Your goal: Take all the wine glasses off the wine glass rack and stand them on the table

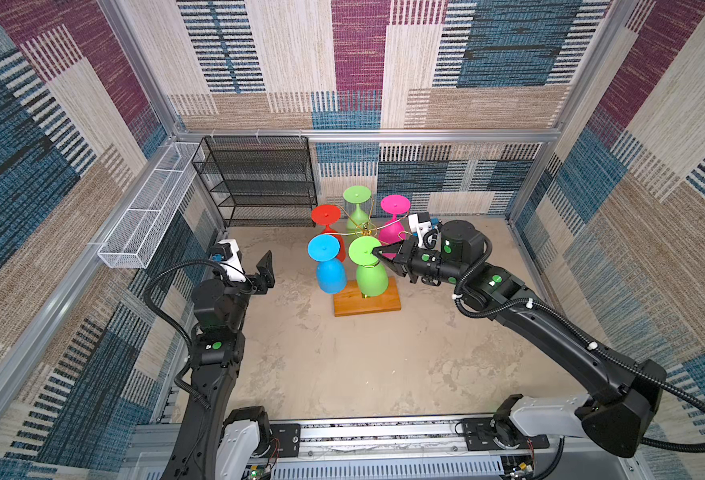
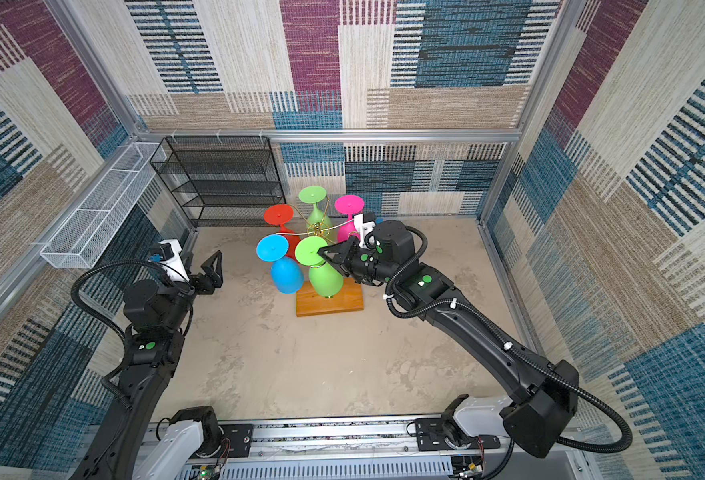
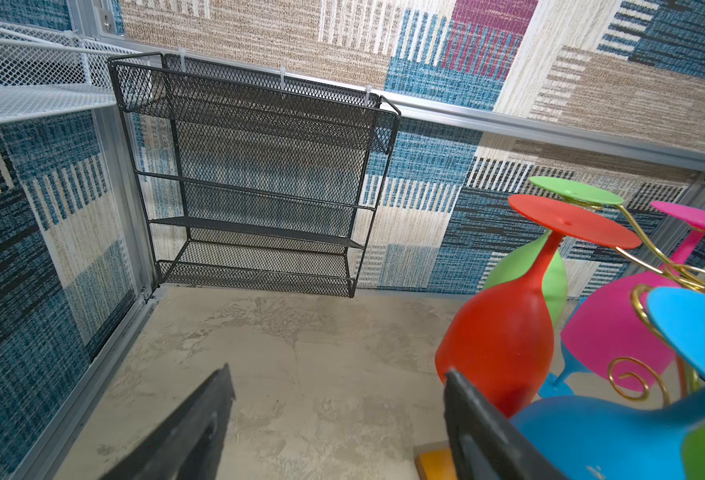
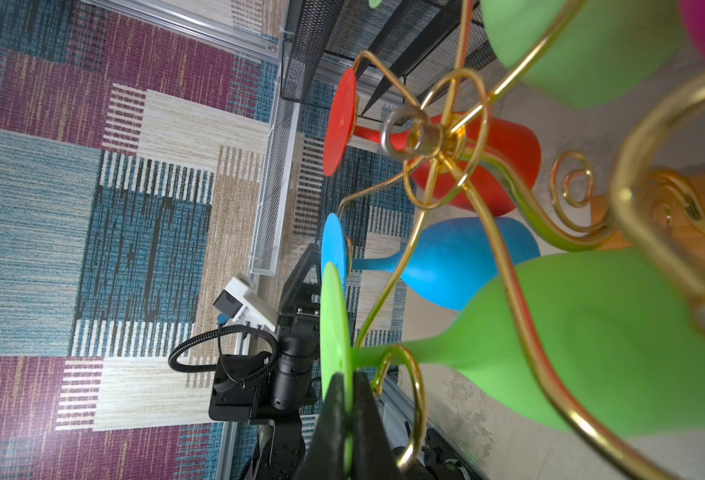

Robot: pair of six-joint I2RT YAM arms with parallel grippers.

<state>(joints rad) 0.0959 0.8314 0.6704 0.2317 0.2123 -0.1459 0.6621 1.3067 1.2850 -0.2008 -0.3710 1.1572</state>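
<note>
Right wrist view, closest in: our right gripper (image 4: pixel 348 376) is clamped edge-on across the foot disc of the near green wine glass (image 4: pixel 592 340), which hangs bowl-down with its stem in a curled arm (image 4: pixel 419 390) of the wine glass rack (image 1: pixel 366 306). We judge the glass not yet freed, so we want to slide the foot level and outward through that curl's opening, without twisting the thin disc or tugging the light rack over. Just beyond, the blue glass (image 4: pixel 463 262) hangs near, so we keep the bowl from swinging into it. Farther off, our left gripper (image 3: pixel 338 374) hovers open and empty beside the rack.
</note>
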